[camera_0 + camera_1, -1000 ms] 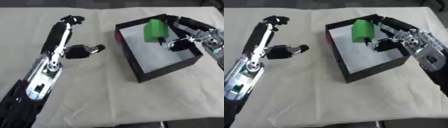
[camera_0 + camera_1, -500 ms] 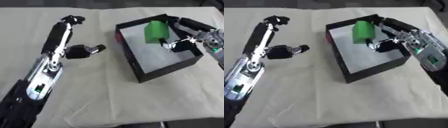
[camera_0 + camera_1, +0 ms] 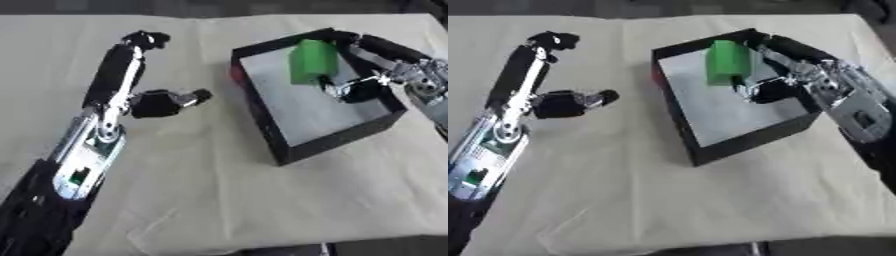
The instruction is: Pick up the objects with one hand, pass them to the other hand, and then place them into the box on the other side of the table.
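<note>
One green block (image 3: 727, 62) unmoved over box (image 3: 737, 142).

Under my work lies the desk (image 3: 219, 200), covered edge to edge by a cream cloth (image 3: 623, 190). The cloth lies mostly flat, with soft creases running across its near half and a puckered fold close to the near edge, left of the middle. Past the desk's far edge I see only a dark strip of background (image 3: 219, 6). At the near edge the cloth ends in a slightly uneven line, and below it there is a dark band where a small pale shape (image 3: 754, 248) shows that I cannot make out.
</note>
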